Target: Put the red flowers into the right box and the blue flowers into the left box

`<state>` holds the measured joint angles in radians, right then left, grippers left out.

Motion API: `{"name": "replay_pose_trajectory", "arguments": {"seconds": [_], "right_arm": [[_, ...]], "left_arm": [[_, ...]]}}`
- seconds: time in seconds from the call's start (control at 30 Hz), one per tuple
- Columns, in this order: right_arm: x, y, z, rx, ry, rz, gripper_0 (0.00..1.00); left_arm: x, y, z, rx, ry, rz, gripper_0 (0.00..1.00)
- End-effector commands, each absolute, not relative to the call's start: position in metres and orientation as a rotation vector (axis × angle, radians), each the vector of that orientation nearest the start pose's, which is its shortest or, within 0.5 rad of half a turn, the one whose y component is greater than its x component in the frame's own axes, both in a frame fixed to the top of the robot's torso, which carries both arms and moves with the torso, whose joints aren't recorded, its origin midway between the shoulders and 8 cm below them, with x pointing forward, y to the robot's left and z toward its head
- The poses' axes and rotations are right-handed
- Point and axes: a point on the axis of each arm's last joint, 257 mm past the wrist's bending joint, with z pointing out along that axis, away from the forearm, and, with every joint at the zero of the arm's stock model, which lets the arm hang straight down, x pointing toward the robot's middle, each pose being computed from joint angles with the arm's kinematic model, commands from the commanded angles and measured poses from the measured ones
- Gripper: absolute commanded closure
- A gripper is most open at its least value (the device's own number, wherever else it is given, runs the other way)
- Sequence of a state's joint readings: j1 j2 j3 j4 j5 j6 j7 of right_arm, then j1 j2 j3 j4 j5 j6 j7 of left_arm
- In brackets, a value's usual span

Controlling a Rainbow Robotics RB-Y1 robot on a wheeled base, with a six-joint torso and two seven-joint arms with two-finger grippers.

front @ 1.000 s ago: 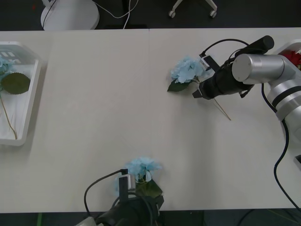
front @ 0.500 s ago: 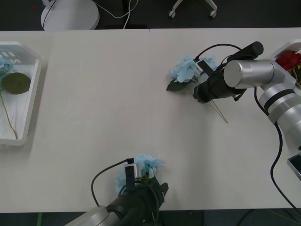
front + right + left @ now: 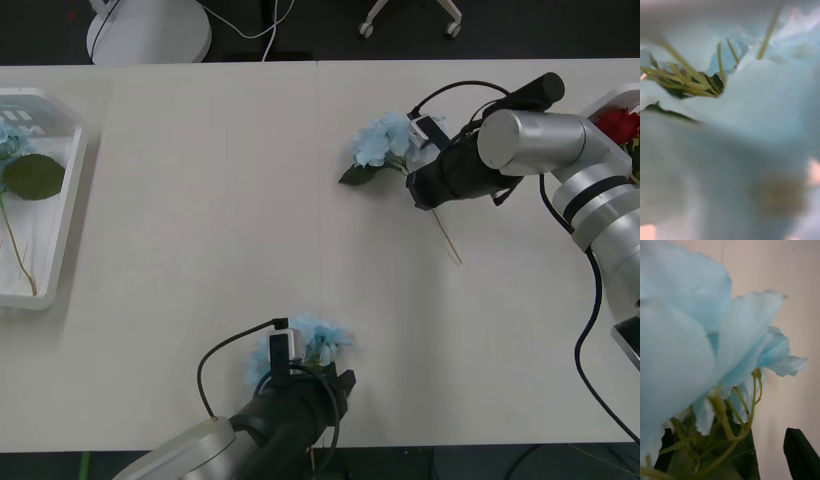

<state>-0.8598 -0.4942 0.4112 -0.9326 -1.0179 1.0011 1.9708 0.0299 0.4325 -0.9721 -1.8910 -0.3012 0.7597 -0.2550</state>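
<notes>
Two blue flowers (image 3: 385, 140) (image 3: 310, 345) sit on the counter (image 3: 200, 220), one at each gripper; I cannot tell my grip; next, carry both to the left box (image 3: 62, 215).

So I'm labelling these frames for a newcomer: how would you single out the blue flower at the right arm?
On the pale table, look far and right of centre, at the right gripper. The blue flower lies at its tip, dark leaf pointing left, thin stem trailing toward the near edge. Compared with the other blue flower at the left gripper, it lies nearer to the right box of red flowers.
</notes>
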Motion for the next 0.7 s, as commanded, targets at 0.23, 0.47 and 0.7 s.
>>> {"name": "replay_pose_trajectory", "arguments": {"seconds": [0.23,0.47,0.7], "right_arm": [[0.597,-0.166,-0.15,-0.838,2.2,0.541,1.0],[0.561,-0.157,-0.108,-0.966,2.043,0.662,1.0],[0.521,-0.117,-0.071,-1.019,1.885,0.83,1.0]], "left_arm": [[0.343,0.021,-0.386,-0.031,2.311,-0.492,1.0],[0.349,0.023,-0.381,-0.029,2.29,-0.5,1.0],[0.381,0.033,-0.326,-0.084,2.175,-0.551,1.0]]}}
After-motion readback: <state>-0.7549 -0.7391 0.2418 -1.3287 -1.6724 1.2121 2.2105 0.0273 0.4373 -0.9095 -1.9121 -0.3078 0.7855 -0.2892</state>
